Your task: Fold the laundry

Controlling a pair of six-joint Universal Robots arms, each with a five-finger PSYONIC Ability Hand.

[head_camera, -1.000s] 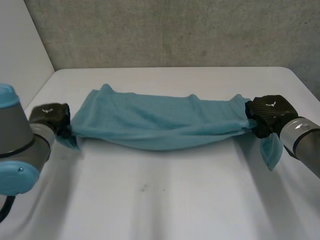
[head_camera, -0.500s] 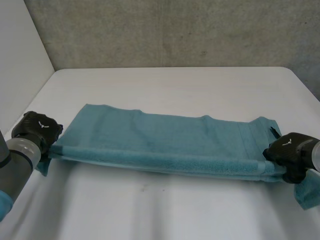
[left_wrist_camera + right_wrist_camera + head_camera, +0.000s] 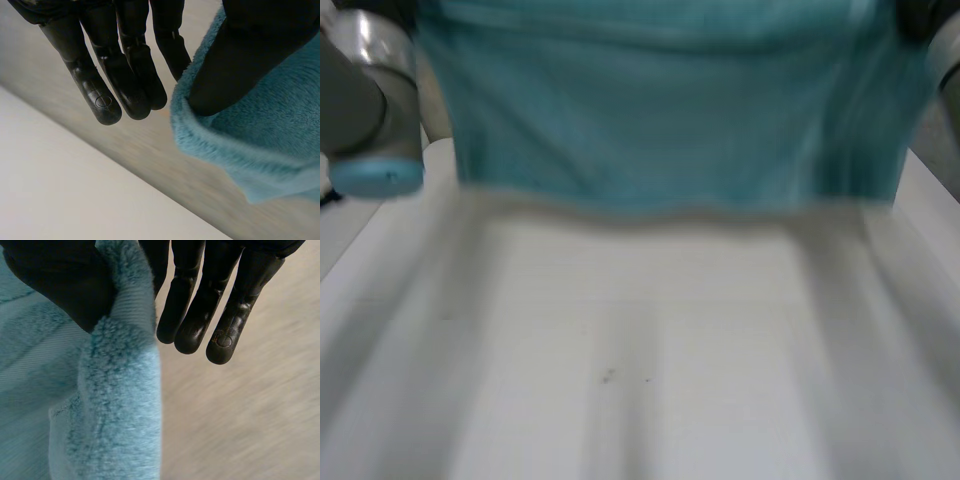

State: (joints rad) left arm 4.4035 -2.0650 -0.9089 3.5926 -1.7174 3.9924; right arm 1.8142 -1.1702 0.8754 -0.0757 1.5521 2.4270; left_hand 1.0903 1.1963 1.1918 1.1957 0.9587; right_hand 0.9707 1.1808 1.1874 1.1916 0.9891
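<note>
Currently the towel point(image 3: 650, 120) is held up above the table point(image 3: 640, 380), stretched wide btwn the two arms and hung like a curtain. Its lower edge is seen clear of the table top, not touching. Whether it hangs single or doubled cannot be told.

L hand point(image 3: 125, 65): an upper corner of the towel, over the table's left side, is pinched btwn the thumb and the nearest finger. The other fingers are left straight and free beside the cloth.

R hand point(image 3: 200, 305): same grip at the opposite upper corner, over the table's right side. The towel's hem is clamped under the thumb, and the remaining fingers are extended w/ nothing in them.

Progress, as a judgement: early stage. The cloth is picked up and spread, so the prep is done, but no finished fold is laid on the table yet. Left to do: towel to be lowered onto the table, folded over approx. in half, then folded again and squared up.
</note>
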